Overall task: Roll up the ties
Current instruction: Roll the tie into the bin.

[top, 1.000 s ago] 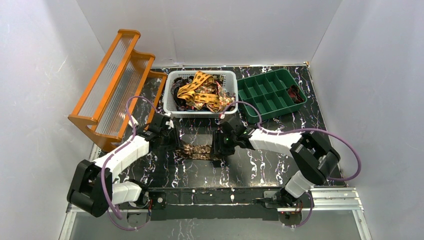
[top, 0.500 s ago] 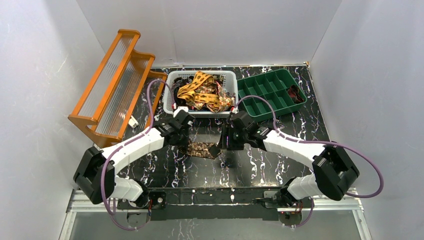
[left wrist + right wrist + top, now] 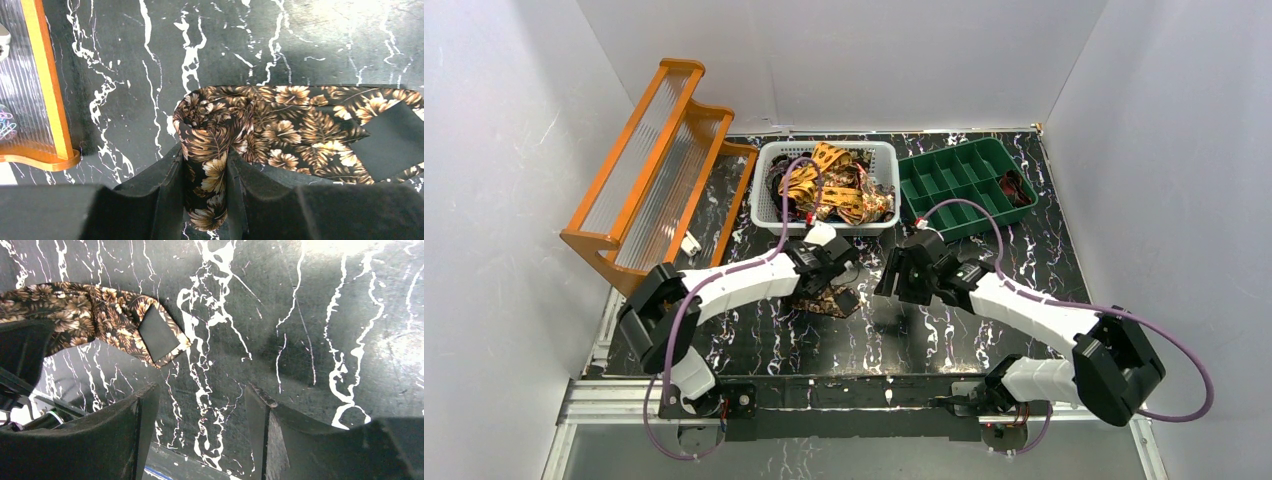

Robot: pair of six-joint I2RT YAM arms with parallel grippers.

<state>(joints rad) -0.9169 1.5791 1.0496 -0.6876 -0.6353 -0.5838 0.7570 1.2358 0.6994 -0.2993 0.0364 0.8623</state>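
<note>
Left wrist view: the brown leaf-print tie (image 3: 280, 130) lies on the table (image 3: 924, 345), its rolled end clamped by the left gripper (image 3: 202, 175); the right gripper (image 3: 200, 395) has its fingers apart, empty. Farther back, the white basket (image 3: 769, 212) holds tangled ties (image 3: 829, 190), and the green tray (image 3: 954, 225) holds one dark bundle.

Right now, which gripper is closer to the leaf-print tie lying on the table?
Left. The left gripper is shut on the rolled end of the tie; the right gripper hangs open beyond its pointed end, touching nothing.
</note>
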